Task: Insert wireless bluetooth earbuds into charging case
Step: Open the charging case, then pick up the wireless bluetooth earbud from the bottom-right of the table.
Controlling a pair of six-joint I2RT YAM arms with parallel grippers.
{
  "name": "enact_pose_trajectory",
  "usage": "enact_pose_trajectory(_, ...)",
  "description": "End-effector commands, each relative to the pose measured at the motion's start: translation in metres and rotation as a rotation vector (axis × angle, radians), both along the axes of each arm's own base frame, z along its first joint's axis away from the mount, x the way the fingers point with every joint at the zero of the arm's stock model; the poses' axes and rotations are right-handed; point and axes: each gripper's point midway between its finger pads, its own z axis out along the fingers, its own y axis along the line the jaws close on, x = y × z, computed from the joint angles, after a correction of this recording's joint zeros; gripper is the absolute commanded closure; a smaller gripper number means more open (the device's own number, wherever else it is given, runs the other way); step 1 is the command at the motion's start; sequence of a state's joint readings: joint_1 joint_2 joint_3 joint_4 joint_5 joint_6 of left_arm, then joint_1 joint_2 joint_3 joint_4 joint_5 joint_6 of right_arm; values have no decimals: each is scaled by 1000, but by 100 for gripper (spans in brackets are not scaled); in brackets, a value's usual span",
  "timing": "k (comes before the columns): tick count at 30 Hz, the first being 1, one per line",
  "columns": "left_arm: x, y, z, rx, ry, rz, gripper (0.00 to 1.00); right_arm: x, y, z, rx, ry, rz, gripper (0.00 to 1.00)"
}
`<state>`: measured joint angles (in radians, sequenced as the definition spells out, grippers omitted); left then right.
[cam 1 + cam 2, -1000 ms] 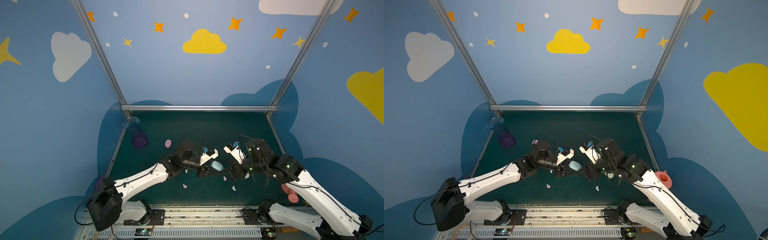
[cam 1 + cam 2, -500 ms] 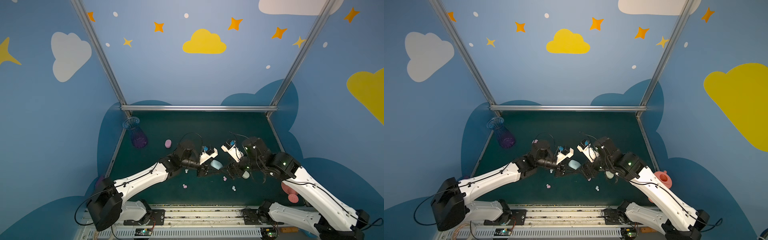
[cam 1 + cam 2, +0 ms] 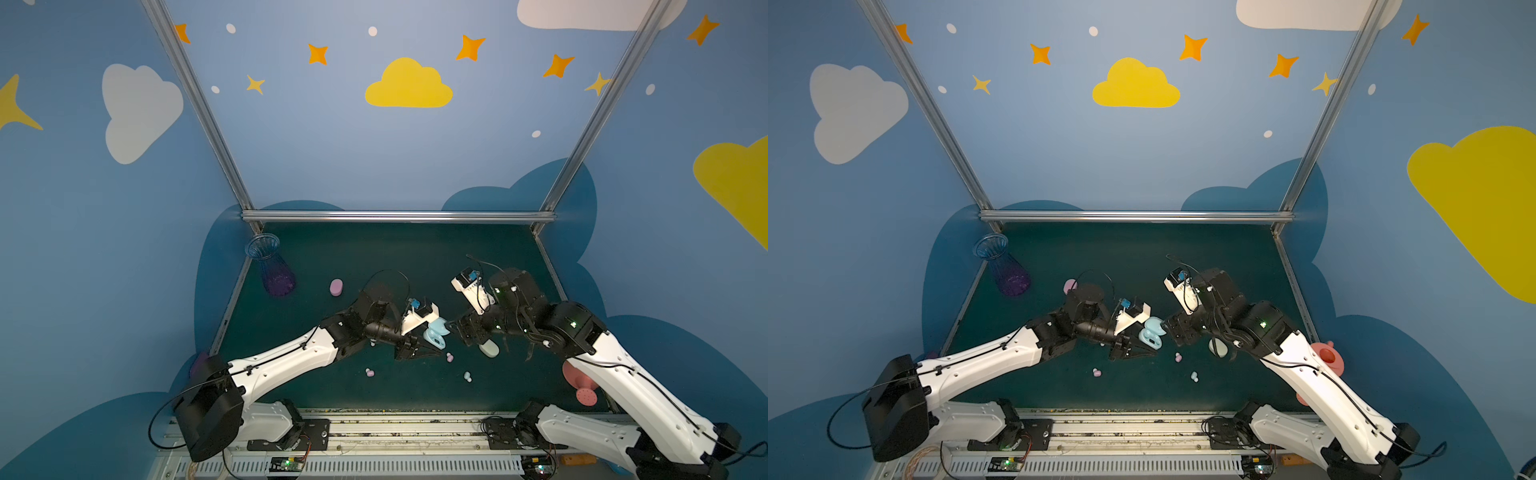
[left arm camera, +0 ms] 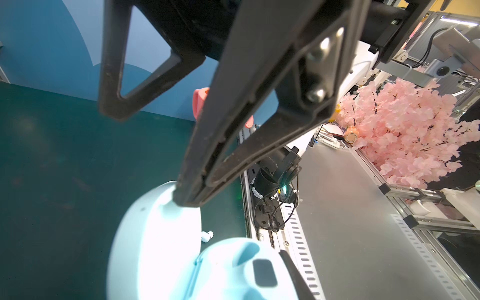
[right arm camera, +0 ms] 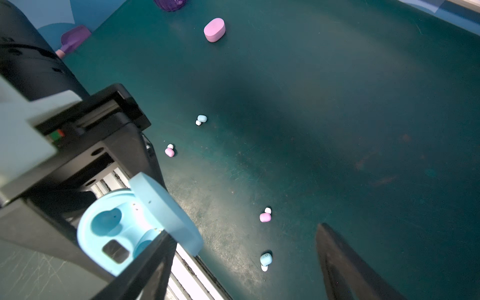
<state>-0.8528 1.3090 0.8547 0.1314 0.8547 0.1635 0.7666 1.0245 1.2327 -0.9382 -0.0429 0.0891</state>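
Note:
My left gripper (image 3: 430, 344) is shut on a pale blue charging case (image 3: 435, 332) (image 3: 1152, 333), held above the mat with its lid (image 5: 166, 207) swung open and both wells (image 5: 106, 220) empty. My right gripper (image 3: 459, 332) (image 5: 245, 272) stands open right beside it. One of its fingers (image 4: 233, 135) seems to rest its tip on the lid (image 4: 153, 233). Several earbuds lie loose on the mat: two pink ones (image 5: 169, 152) (image 5: 265, 217) and two blue ones (image 5: 201, 119) (image 5: 265, 259). In a top view they show as pink (image 3: 369, 372), pink (image 3: 449, 357) and blue (image 3: 467, 376).
A shut pink case (image 3: 336, 287) (image 5: 214, 29) lies at the back left. A mint case (image 3: 489, 348) sits under the right wrist. A purple vase (image 3: 274, 274) lies by the left wall, and a pink watering can (image 3: 582, 382) stands at the right edge. The metal rail (image 3: 374, 428) borders the front.
My right arm has stayed about where it was, its open gripper beside the blue case, and the mint case has come into sight beneath it. The left arm has stayed nearly still, but the blue case's lid has swung open.

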Motion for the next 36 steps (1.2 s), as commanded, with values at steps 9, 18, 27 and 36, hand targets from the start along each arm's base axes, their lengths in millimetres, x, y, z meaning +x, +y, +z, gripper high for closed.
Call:
enact_pose_trajectory(9,8,1,13,-44,-37,47,82,-8,1,18,89,48,-17,16)
enact_pose_trajectory(18,41,29,1,-32,-27,237,82,-28,-8,15,169,185,-107,13)
enact_pose_trajectory(27,47,56,12,-50,-51,335,82,-33,-23,-44,106,424,-307,12)
enact_pose_trajectory(36,46,64,15,-62,-70,367,82,-38,-50,-118,23,634,-596,13)
